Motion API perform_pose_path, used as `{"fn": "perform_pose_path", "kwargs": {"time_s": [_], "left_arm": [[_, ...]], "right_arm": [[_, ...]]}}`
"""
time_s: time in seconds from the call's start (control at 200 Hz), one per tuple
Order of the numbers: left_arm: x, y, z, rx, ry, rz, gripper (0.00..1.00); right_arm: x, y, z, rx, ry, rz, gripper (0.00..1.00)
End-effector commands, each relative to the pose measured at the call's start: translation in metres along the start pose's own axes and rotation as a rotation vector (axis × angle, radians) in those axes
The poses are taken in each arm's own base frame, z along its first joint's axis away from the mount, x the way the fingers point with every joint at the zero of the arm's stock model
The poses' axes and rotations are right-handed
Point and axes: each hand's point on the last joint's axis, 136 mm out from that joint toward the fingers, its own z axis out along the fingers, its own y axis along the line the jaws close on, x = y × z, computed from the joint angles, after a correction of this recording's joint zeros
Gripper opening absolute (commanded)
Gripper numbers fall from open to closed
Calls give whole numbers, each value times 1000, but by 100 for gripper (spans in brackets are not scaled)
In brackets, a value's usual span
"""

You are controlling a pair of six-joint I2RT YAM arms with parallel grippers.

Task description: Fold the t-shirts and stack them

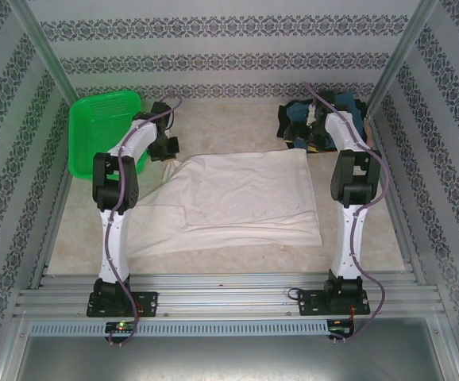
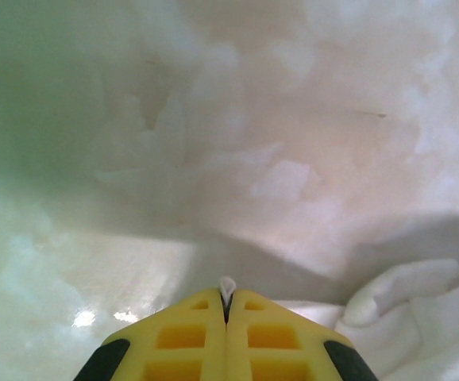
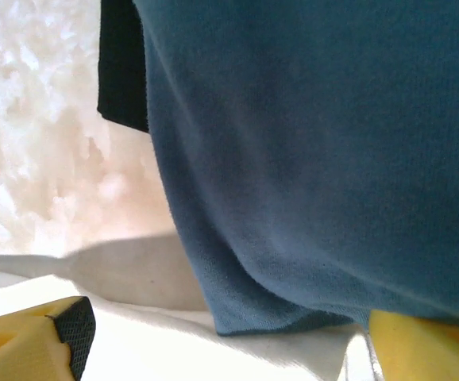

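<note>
Finds the left gripper (image 2: 227, 300) clenched on a pinch of the white t-shirt (image 1: 245, 198) at its far-left corner, beside the green mesh basket (image 1: 86, 135), the shirt spread mid-table with long axis running rightward from that claw. Finds the right gripper (image 3: 237, 329) released, jaws wide at the teal-blue t-shirt (image 3: 317, 159) beside the black t-shirt (image 3: 122, 71), far right, perhaps touching cloth. Reads no label or print.
</note>
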Motion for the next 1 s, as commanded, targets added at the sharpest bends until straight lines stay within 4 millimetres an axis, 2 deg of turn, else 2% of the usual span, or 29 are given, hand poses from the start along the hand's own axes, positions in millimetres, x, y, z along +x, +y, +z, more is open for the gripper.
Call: {"fn": "perform_pose_path", "kwargs": {"time_s": [0.0,0.2,0.4,0.57,0.719,0.849,0.994], "left_arm": [[-18,-9,-48,14,-120,24,0],[-27,-13,-69,32,-182,36,0],[-29,-10,-80,15,-210,46,0],[-34,-4,-95,-6,-247,51,0],[-38,-1,-107,-6,-272,52,0],[-41,6,-117,-7,-296,40,0],[-45,15,-128,-11,-316,29,0]], "right_arm": [[6,0,0,32,27,-42,86],[16,-2,-14,48,-9,-117,84],[27,-1,-5,77,26,-200,81],[19,-5,2,142,20,-246,77],[10,-10,5,204,8,-276,67],[9,-15,9,231,15,-279,48],[10,-17,11,240,18,-270,37]]}}
